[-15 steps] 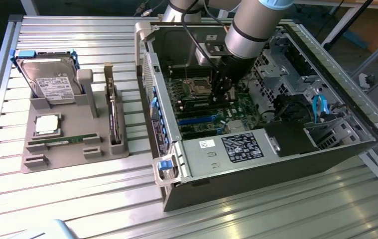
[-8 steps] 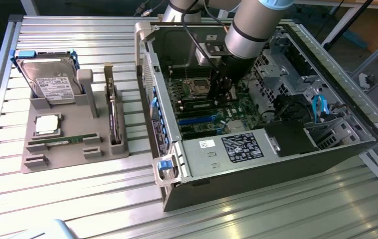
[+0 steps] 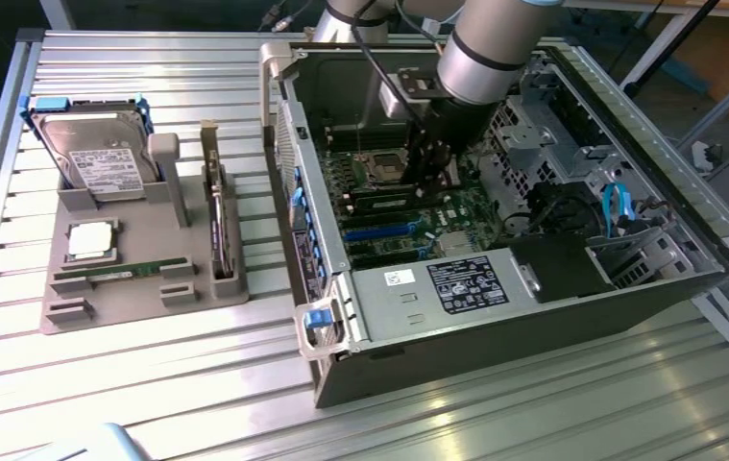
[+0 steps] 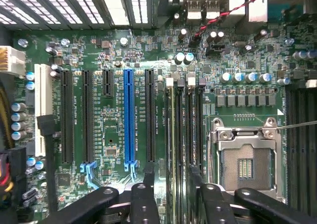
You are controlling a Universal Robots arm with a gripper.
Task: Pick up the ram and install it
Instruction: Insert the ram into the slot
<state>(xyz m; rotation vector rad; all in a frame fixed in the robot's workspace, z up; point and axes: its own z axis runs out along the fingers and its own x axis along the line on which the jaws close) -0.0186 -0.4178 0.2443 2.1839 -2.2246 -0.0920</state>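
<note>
Both see the motherboard [image 3: 405,219] [image 4: 113,116] — exterior view from high and far, wrist view square-on, close above it.

Exterior view: the arm [image 3: 486,48], cut off by the upper edge, hides part of the motherboard [image 3: 460,206]; print on the hard drive label [image 3: 108,168] is too small to read. Wrist view: the fingers [image 4: 144,204] are cut off by the picture's edge; the memory slots [image 4: 184,130] appear edge-on, contents indeterminate.

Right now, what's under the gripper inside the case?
The memory slots on the motherboard, beside the empty CPU socket; the gripper stands open above them. Its fingers cover the slots' near ends, so I can't tell if anything is seated.
</note>
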